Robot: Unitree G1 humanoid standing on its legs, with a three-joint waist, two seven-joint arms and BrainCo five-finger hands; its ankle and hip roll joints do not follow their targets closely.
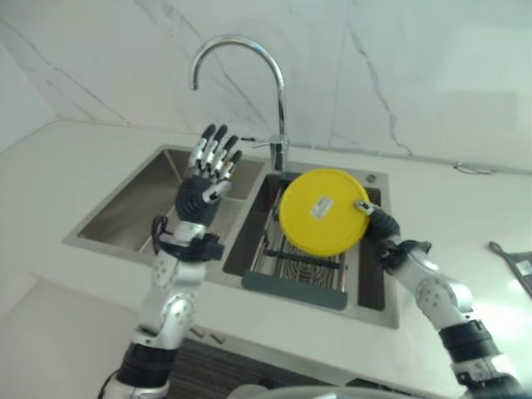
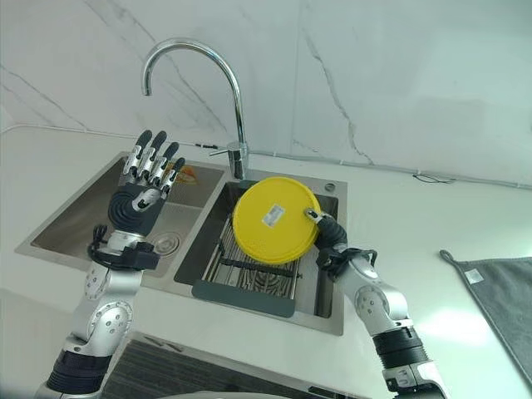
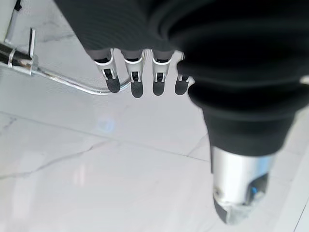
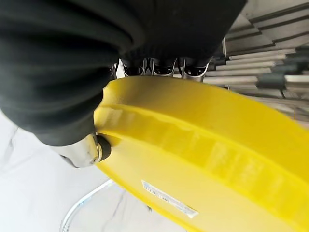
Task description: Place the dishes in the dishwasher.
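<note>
The robot's right hand (image 2: 326,231) grips a round, bright yellow plastic plate (image 2: 274,219) by its rim at about 3 o'clock, thumb pressed on the underside and the other fingers curled behind the edge, as the right wrist view shows with the yellow rim (image 4: 203,140) wedged between them. The plate is held nearly upright, its underside turned toward the camera, in the dark-framed metal dish rack (image 2: 249,278) that sits in the right basin of the stainless steel double sink (image 2: 58,233). That edge grip, in my judgement, suits lifting the plate on edge from between the rack's bars; the plate is only just gripped and not yet lifted out.

A small white rectangular sticker (image 2: 273,216) sits near the middle of the plate's underside; it carries dark print too small to make out. A similar white tag shows on the grey cloth (image 2: 499,291) lying on the pale stone counter (image 2: 399,208) at 3 o'clock of the sink, equally unreadable.

The left hand (image 2: 148,179) is raised over the left basin at about 9 o'clock of the plate, fingers straight and spread, holding nothing; it seems kept clear so the right arm has room. Behind the divider between the basins, at 12 o'clock, stands the tall curved chrome tap (image 2: 199,75), against a white marble-veined wall (image 2: 399,75)
</note>
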